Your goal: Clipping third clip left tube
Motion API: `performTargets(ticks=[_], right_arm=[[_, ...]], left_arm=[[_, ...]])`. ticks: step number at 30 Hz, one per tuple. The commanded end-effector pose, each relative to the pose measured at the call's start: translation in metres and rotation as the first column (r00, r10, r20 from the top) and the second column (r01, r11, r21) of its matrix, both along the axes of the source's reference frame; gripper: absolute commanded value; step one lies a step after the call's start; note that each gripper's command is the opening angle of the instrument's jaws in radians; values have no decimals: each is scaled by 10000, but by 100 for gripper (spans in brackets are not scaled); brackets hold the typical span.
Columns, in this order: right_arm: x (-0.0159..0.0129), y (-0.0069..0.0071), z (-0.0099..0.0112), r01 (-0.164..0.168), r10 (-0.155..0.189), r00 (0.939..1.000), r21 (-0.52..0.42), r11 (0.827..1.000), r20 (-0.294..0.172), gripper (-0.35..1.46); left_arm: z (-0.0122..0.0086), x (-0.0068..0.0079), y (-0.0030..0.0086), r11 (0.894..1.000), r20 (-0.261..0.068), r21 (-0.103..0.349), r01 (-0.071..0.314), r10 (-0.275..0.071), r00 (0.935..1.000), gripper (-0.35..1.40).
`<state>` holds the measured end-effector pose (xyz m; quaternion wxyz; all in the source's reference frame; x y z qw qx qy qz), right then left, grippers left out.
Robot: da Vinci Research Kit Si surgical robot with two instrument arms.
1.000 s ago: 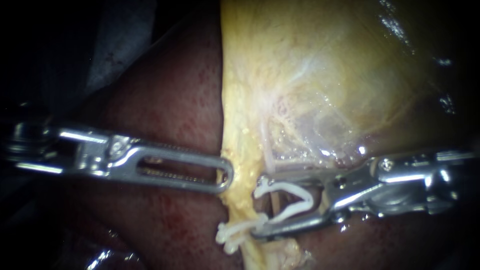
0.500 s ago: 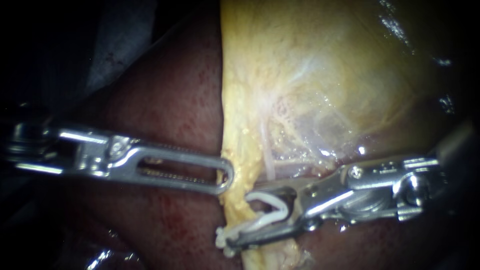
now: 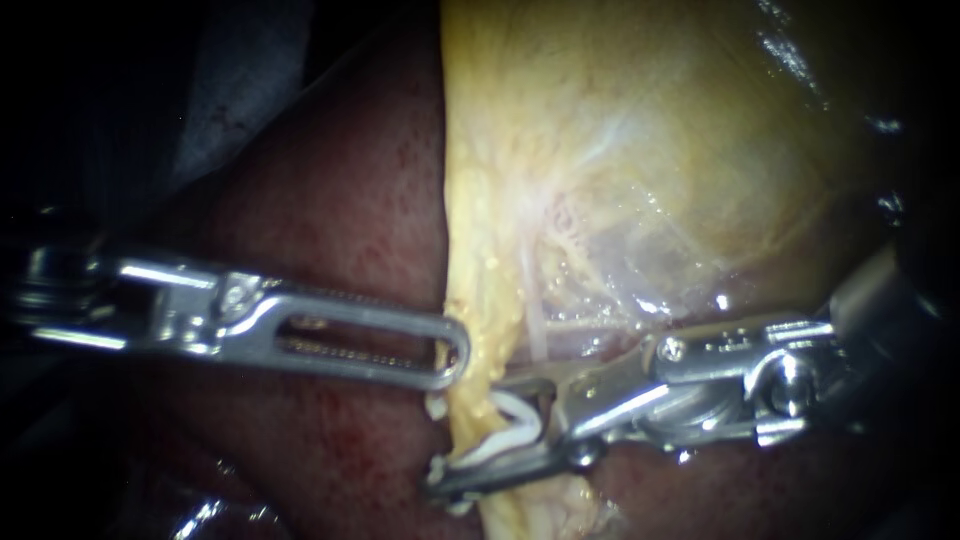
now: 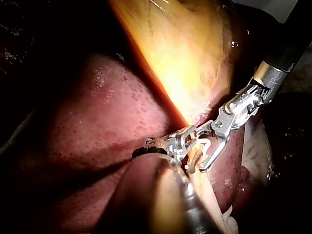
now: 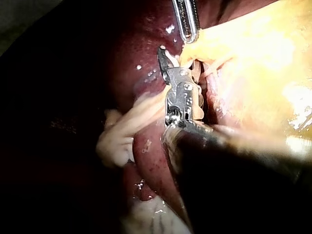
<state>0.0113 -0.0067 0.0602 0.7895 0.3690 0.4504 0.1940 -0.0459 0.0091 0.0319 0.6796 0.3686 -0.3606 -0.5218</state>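
Clip at the tube, right jaws narrow.
The right instrument (image 3: 467,436) grips a white clip (image 3: 515,428) set across the yellow tube (image 3: 478,395), below the gallbladder (image 3: 650,150); the left instrument (image 3: 458,350) touches the tube's edge, over the liver (image 3: 330,230).

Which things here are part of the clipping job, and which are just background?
In the job: right instrument, the white clip it carries, the tube being clipped, left instrument beside that tube.
Just there: liver, gallbladder.
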Motion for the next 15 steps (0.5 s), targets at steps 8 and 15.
performTargets(ticks=[8,15], right_arm=[[4,1,0,-39,38,10000,54,10000,28,53],[4,7,-5,-48,48,10000,104,9999,26,52]], left_arm=[[0,-1,0,10000,-3,1,4,-4,10000,-35],[0,-1,0,10000,-3,1,3,-3,10000,-35]])
